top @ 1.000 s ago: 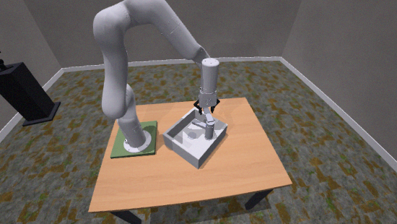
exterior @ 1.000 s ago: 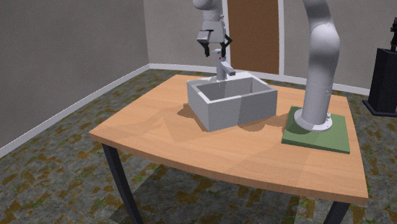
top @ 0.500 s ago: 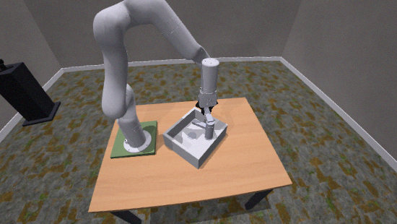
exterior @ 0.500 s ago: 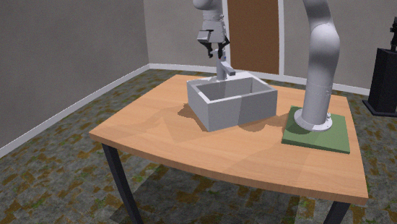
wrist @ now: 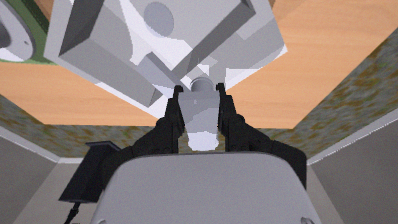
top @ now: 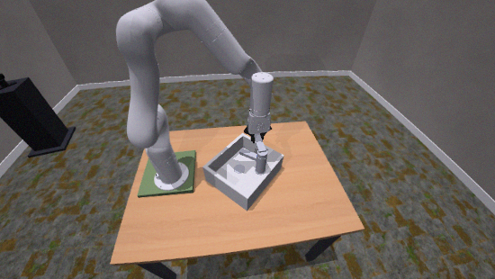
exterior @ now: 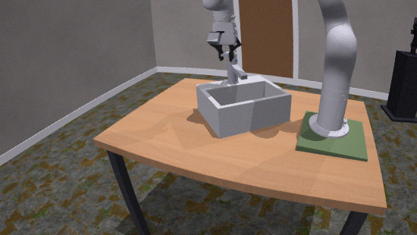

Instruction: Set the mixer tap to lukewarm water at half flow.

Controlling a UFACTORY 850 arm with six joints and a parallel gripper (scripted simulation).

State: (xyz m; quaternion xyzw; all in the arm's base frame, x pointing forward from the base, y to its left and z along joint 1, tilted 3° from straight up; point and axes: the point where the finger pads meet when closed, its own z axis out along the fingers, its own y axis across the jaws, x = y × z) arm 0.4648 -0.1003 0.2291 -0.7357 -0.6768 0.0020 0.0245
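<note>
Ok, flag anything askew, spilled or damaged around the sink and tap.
Nothing stands out. The sink sits flat on the table, turned at an angle to its edges, with no spill or damage visible. The end effector is shut on the tap lever, squarely between its fingers.

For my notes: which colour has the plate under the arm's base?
Green; the exterior view shows it best.

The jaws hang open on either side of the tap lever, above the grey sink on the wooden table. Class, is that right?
Not quite. The jaws are shut on the tap lever, as the wrist view shows. The grey sink on the wooden table is right.
</note>
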